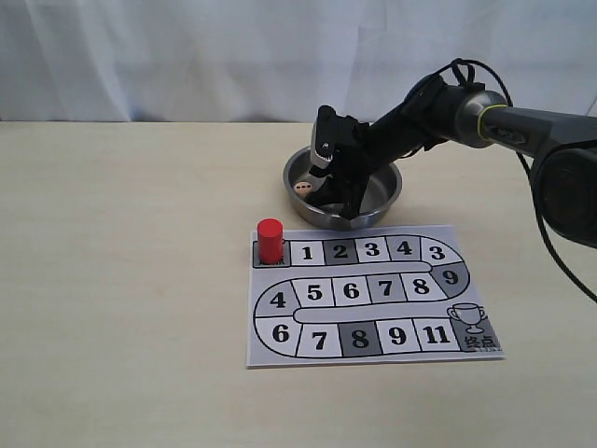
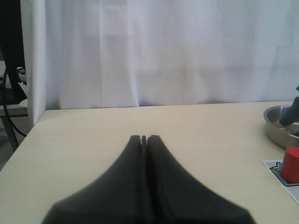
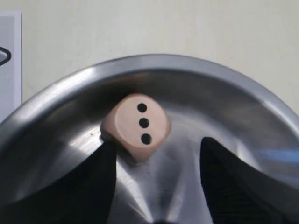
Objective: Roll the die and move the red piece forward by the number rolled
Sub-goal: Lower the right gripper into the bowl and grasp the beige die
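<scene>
The die (image 3: 135, 126) lies inside a steel bowl (image 3: 187, 74), its upper face showing three dark pips in a row. My right gripper (image 3: 158, 142) reaches down into the bowl (image 1: 384, 198) and stands open. Nothing is between its fingers, and the die (image 1: 302, 189) rests just past the tip of one finger (image 3: 100, 172). The red piece (image 1: 270, 241) stands upright on the start square at the top left corner of the printed board (image 1: 373, 299). My left gripper (image 2: 144, 137) is shut and empty over bare table, with the red piece (image 2: 291, 163) far off to its side.
The paper board carries a winding track of numbered squares ending at a trophy mark (image 1: 466, 317). The bowl stands just behind the board. A white curtain (image 1: 187, 56) closes off the back of the table. My right arm (image 1: 485, 117) stretches in from the right.
</scene>
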Available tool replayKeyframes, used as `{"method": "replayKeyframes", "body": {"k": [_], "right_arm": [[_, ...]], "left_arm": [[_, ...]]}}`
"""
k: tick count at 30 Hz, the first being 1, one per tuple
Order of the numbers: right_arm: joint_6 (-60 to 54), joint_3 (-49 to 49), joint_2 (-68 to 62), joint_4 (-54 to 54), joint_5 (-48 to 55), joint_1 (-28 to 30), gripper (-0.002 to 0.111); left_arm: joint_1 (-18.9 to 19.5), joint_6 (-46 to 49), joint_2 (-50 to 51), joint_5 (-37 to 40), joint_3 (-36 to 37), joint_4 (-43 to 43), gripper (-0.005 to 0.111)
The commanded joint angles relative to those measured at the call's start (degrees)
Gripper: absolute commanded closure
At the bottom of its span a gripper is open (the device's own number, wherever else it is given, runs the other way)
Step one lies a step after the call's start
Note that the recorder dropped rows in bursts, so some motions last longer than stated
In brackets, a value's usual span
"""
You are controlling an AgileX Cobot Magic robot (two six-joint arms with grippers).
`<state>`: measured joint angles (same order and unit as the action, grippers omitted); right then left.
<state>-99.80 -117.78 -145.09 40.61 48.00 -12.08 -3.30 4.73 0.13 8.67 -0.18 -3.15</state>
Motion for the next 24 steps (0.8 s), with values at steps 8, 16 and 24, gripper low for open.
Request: {"method": "replayKeyframes", "body": {"k": [8,16,24], "right_arm": [[0.0,-0.1,-0.1,0.7,0.0,-1.3,0.057],[0.2,-0.1,-0.1,0.7,0.0,-1.3,0.057],[0.2,-0.1,-0.5,0.7,1.1,-1.4,0.057]], "left_arm": [[-0.1,-0.5,-0.1,-0.5,0.2,0.1,0.107],[-0.1,-0.5,-0.1,-0.5,0.2,0.1,0.107],[-0.1,-0.5,-0.1,-0.5,0.2,0.1,0.107]]}}
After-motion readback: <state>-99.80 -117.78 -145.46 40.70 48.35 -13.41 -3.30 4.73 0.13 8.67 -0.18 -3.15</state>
